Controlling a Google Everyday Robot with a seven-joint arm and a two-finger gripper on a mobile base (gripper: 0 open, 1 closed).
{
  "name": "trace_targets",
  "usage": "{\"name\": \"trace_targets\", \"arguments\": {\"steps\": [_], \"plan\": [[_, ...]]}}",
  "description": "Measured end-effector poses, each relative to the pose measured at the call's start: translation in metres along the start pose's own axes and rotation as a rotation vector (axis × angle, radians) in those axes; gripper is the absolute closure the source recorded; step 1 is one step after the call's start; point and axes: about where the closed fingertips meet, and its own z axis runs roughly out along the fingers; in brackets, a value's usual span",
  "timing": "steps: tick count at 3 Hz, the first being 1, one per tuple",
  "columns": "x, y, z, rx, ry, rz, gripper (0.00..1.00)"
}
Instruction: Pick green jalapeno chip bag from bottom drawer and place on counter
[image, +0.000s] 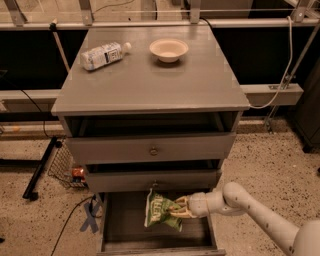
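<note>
Grey counter (150, 90) is carrying 2 things, both twd the back: clear water bottle (103, 54) is lying on its side at back left, cap end pointing right, & pale bowl (169, 49) is sitting upright near back centre, apart from the bottle. Lower down, gripper (179, 209) is reaching into bottom drawer (125, 227) from the right, pinching green jalapeno chip bag (159, 214) over the drawer's grey floor.

I have one camera, set high in front of the cabinet and tilted down at it from middling range. The counter (150, 85) fills the upper half of its view and the bottom drawer (125, 227) meets the lower edge. My arm shows at the lower right corner, and my gripper (181, 208) is low and central over that drawer, pinching the green jalapeno chip bag (159, 214).
</note>
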Motion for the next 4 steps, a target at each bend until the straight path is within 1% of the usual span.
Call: {"name": "trace_targets", "arguments": {"steps": [1, 2, 3, 4], "plan": [[0.0, 0.0, 0.0, 0.0, 0.0, 0.0, 1.0], [-0.039, 0.008, 0.011, -0.057, -0.009, -0.079, 1.0], [-0.094, 0.025, 0.025, -0.125, -0.004, -0.206, 1.0], [-0.138, 0.039, 0.033, -0.167, 0.013, -0.309, 1.0]]}}
